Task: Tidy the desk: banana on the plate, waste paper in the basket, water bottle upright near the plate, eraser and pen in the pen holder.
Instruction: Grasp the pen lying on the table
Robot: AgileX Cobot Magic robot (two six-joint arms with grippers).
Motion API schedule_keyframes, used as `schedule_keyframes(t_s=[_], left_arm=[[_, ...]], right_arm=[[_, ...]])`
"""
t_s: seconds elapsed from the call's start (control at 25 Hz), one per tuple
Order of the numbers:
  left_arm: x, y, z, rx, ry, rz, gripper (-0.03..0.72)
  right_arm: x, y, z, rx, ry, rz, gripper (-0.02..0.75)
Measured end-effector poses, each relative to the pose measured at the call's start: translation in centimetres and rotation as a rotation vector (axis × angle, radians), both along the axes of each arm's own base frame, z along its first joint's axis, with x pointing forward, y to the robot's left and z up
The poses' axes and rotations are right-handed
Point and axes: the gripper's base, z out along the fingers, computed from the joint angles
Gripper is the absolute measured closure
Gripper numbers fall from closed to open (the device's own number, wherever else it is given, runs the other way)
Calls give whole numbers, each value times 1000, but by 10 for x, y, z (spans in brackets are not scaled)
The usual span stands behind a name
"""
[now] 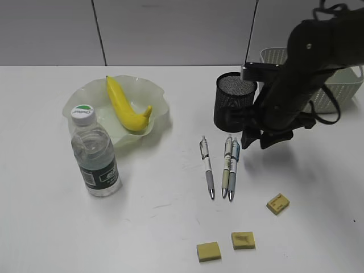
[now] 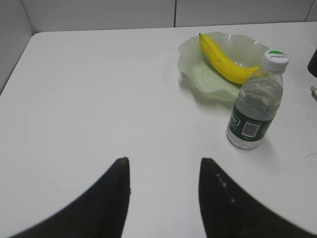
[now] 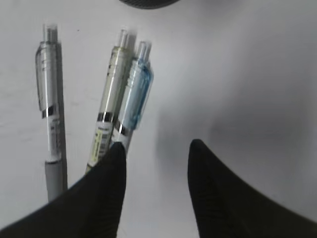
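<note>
The yellow banana point(image 1: 126, 104) lies on the pale-green plate point(image 1: 79, 96). The water bottle point(image 1: 95, 158) stands upright just in front of the plate. Three pens point(image 1: 208, 168) lie side by side in front of the black mesh pen holder point(image 1: 233, 99). Three yellow erasers point(image 1: 277, 203) lie near the front. My right gripper point(image 1: 257, 142) is open and empty, hovering just right of the pens; in the right wrist view point(image 3: 156, 148) its left finger is next to the blue pen point(image 3: 133, 96). My left gripper point(image 2: 163, 163) is open and empty over bare desk. The waste paper is out of view.
The grey-green basket point(image 1: 335, 85) stands at the back right, partly behind my right arm. The left wrist view shows the banana point(image 2: 220, 62), the plate point(image 2: 198, 74) and the bottle point(image 2: 252, 109) to the far right. A grey wall bounds the desk's back.
</note>
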Motion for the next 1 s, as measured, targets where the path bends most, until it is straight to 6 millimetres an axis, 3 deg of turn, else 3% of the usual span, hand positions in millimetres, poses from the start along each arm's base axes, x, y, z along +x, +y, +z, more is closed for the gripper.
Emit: schedule_keyframes(t_s=[0.16,0.32,0.76,1.0], left_arm=[[0,0,0,-1,0,-1,348],[0,0,0,-1,0,-1,351],[0,0,0,-1,0,3,379],[0,0,0,-1,0,3,379]], right_arm=[[18,16,-22,9,80,-22,399],[24,24,-25,19,84,-42,401],[23,20,-28,-41,103,-70,402],[23,25,-42,-42,123,-72,407]])
